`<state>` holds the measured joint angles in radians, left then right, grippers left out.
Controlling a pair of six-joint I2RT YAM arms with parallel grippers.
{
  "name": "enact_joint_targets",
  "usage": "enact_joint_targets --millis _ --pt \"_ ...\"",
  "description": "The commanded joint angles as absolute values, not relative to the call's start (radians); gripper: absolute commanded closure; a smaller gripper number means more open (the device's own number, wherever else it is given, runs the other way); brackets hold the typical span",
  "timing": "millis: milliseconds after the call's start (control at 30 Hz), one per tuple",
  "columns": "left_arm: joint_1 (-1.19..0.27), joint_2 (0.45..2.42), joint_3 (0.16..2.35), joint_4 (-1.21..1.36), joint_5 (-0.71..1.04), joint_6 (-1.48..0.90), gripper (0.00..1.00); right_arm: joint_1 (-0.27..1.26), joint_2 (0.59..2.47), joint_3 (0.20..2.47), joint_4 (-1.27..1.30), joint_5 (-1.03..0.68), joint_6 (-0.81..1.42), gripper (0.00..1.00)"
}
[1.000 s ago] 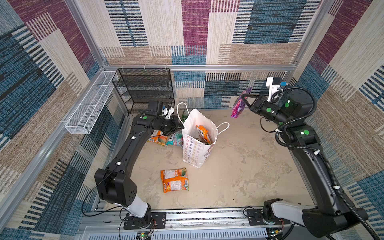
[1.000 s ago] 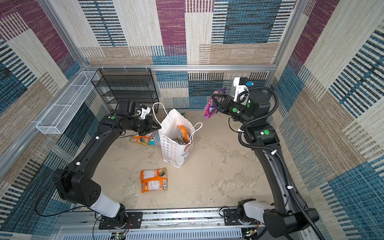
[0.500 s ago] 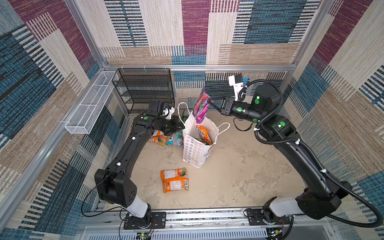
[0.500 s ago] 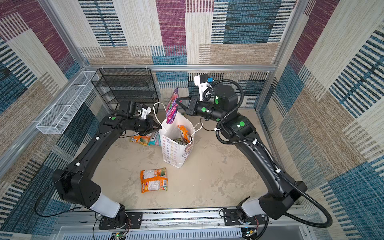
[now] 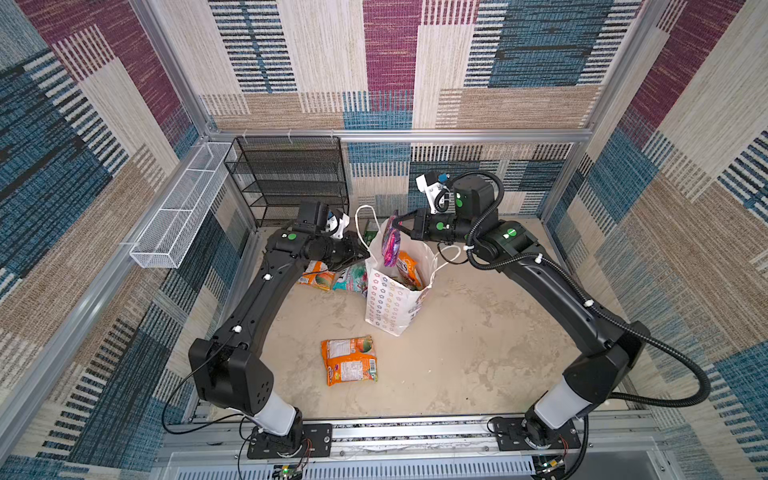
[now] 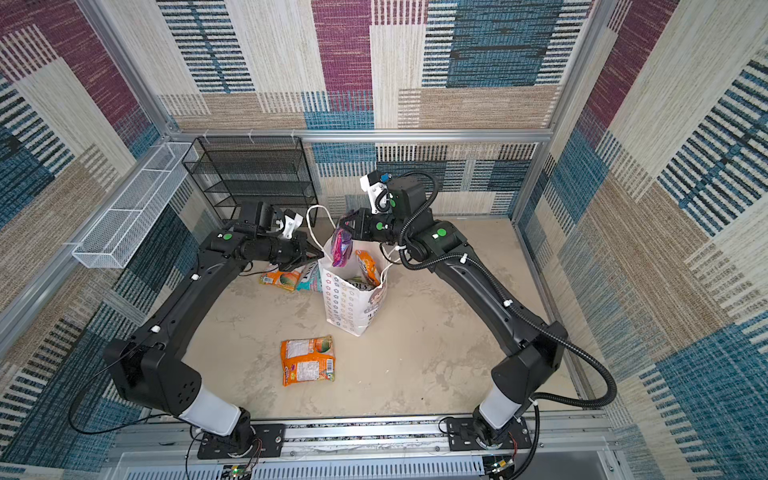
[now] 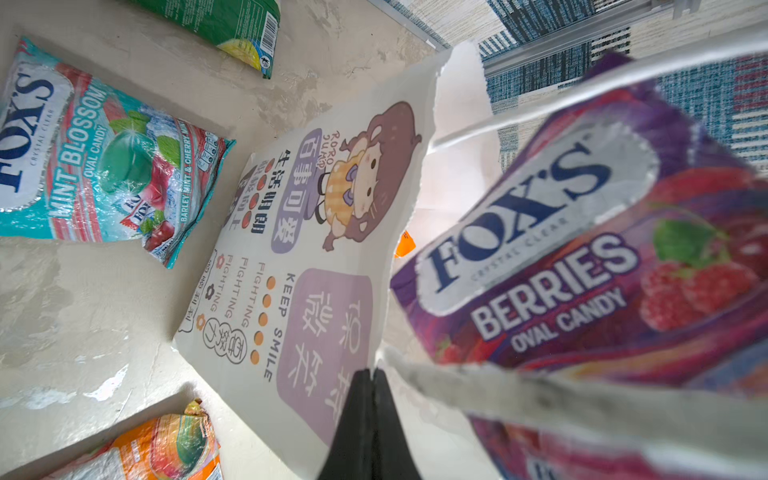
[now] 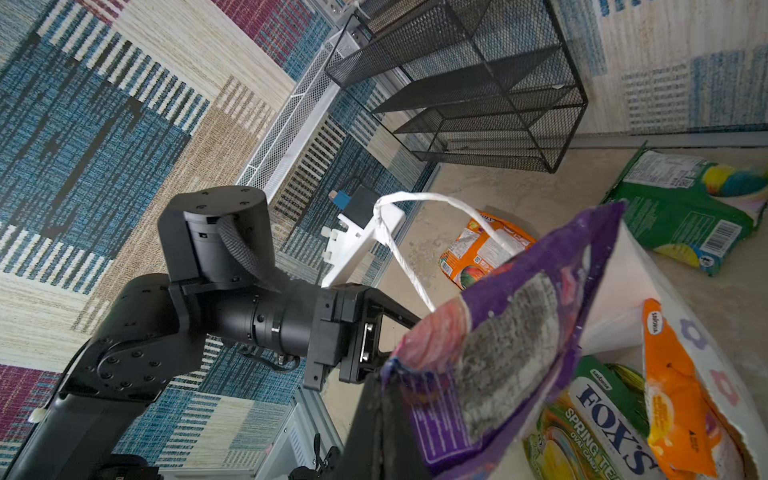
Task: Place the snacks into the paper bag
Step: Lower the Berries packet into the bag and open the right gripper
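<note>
The white paper bag (image 5: 388, 303) (image 6: 347, 303) stands upright mid-floor. My left gripper (image 5: 364, 253) (image 7: 368, 374) is shut on its rim, holding the mouth wide. My right gripper (image 5: 401, 226) (image 8: 380, 374) is shut on a purple berries packet (image 5: 390, 243) (image 7: 582, 249) (image 8: 519, 332), which hangs partly inside the mouth. An orange packet (image 5: 409, 268) (image 8: 673, 395) and a yellow-green one (image 8: 590, 428) lie in the bag. On the floor lie a teal packet (image 5: 351, 278) (image 7: 104, 158), an orange one (image 5: 318, 276), a green one (image 8: 685, 208) and another orange one (image 5: 349, 359) in front.
A black mesh shelf (image 5: 291, 178) stands against the back wall behind the left arm. A white wire basket (image 5: 178, 208) hangs on the left wall. The bag's loop handles (image 5: 368, 218) stick up beside both grippers.
My right arm swung from the back right across to the bag with the purple packet and lowered it into the mouth. The left arm and bag stayed put.
</note>
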<state>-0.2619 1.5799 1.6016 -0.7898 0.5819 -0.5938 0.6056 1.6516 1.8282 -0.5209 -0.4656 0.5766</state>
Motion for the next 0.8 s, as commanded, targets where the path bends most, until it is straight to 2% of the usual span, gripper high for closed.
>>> enact_joint_targets --millis 0,367,767 --pt "-0.261 1.571 1.603 -0.769 0.588 -0.579 0.98 0.606 1.673 1.851 -0.548 -0.482 0.549 1.0" --pt "-0.259 1.559 1.606 -0.77 0.588 -0.58 0.98 0.604 1.79 1.96 -0.69 -0.419 0.514 1.0" --pt "-0.258 1.559 1.605 -0.767 0.594 -0.583 0.98 0.607 1.718 1.773 -0.648 -0.382 0.506 1.0"
